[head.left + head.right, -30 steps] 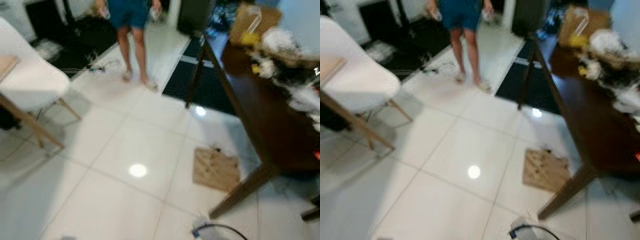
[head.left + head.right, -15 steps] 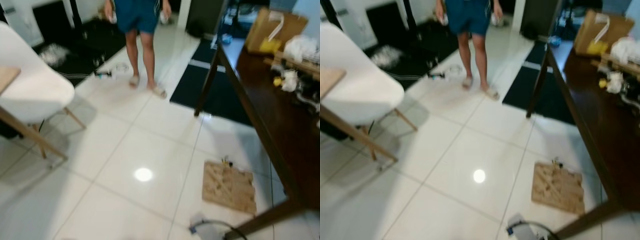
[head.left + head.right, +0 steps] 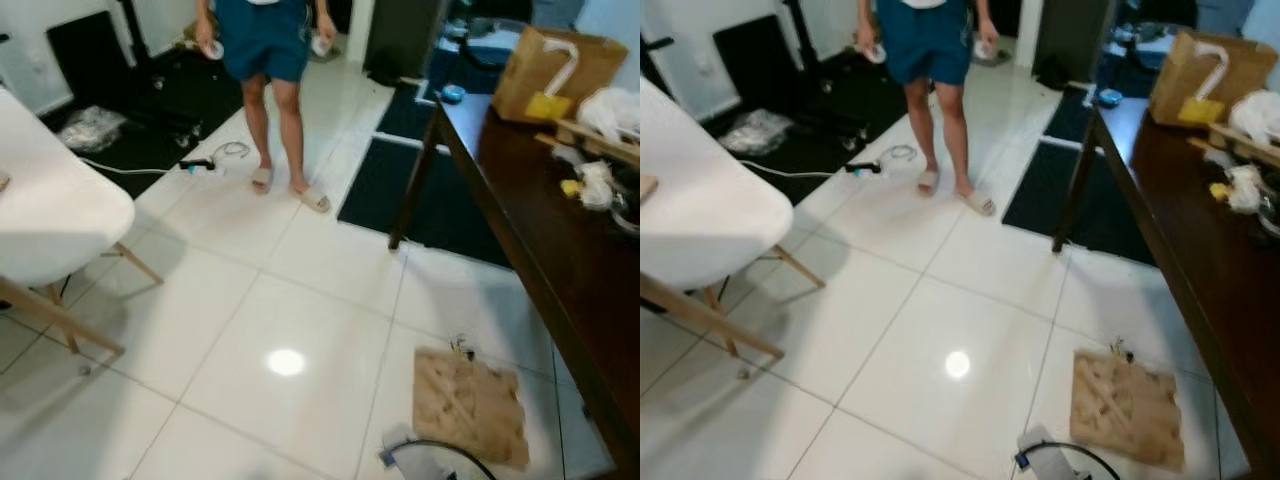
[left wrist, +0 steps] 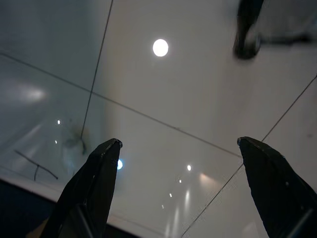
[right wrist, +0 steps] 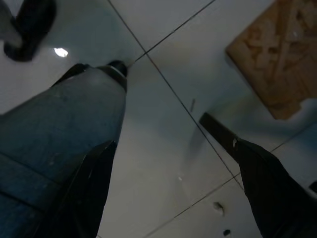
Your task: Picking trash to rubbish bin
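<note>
A flattened brown cardboard piece [image 3: 470, 405] lies on the white tiles beside the dark table; the right wrist view also catches this cardboard [image 5: 277, 54]. A crumpled clear plastic bag [image 3: 90, 125] sits on the black mat at the far left. My left gripper [image 4: 178, 143] hangs open over bare tile. My right gripper [image 5: 173, 144] is open too, low above the floor a short way from the cardboard, with nothing between its fingers.
A person [image 3: 265, 60] in blue shorts stands ahead, an object in each hand. A white chair [image 3: 50, 215] is at the left. The dark wooden table [image 3: 560, 250] at the right carries a cardboard box [image 3: 555, 70] and clutter. A black cable [image 3: 430, 460] is part of my right arm.
The whole picture has shifted and sharpened, so the camera moved: the table slid right and the cardboard sits lower. The person stays in about the same spot.
</note>
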You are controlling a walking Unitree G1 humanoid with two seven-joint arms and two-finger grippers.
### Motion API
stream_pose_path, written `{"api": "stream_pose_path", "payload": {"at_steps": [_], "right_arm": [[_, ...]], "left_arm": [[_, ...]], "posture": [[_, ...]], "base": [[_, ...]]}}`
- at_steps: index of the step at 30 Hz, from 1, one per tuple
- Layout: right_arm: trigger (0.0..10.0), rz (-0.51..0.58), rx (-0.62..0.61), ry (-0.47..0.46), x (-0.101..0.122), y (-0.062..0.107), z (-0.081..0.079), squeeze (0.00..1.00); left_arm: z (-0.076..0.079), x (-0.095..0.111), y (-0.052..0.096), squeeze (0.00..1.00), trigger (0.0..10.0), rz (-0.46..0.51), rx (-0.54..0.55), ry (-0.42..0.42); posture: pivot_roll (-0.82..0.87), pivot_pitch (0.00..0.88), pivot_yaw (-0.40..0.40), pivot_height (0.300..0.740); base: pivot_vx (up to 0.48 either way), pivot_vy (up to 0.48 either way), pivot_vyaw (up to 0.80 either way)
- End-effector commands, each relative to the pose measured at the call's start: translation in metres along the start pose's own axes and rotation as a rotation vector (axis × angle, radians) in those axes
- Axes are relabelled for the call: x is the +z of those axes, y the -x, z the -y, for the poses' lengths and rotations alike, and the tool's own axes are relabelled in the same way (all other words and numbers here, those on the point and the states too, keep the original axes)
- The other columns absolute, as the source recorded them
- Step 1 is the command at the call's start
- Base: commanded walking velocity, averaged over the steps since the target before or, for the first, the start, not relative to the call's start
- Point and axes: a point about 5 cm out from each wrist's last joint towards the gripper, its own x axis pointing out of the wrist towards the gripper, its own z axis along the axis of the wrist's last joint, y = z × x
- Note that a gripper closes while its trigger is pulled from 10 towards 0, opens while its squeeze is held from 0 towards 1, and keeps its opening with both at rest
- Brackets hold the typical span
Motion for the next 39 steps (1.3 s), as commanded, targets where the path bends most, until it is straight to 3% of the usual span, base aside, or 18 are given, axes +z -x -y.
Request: {"api": "stream_pose_path", "payload": {"at_steps": [1, 12, 22, 39], "right_arm": [[10.0, -0.015, 0.027, -0.001, -0.0042, -0.0005, -0.0079, 0.00], [10.0, -0.023, 0.031, 0.034, -0.0031, -0.0007, -0.0086, 0.00], [10.0, -0.023, 0.040, 0.032, -0.0031, -0.0009, -0.0115, 0.00], [10.0, -0.018, 0.056, 0.023, 0.0007, -0.0012, -0.0139, 0.00]], "left_arm": [[0.0003, 0.0023, -0.0001, 0.00, 10.0, 0.003, -0.001, -0.006], [-0.0002, -0.0004, 0.0000, 0.00, 10.0, -0.003, 0.001, -0.001], [-0.0014, -0.0014, 0.0002, 0.00, 10.0, -0.004, 0.001, 0.002], [-0.0019, -0.0030, 0.0002, 0.00, 10.0, -0.009, 0.009, 0.012]], "posture": [[0.22, 0.082, -0.042, 0.740], [0.23, 0.079, -0.052, 0.740], [0.22, 0.083, -0.050, 0.740], [0.23, 0.085, -0.043, 0.740]], "base": [[0.322, 0.000, 0.00], [0.329, 0.000, 0.00], [0.330, 0.000, -0.80], [0.329, 0.000, -0.04]]}}
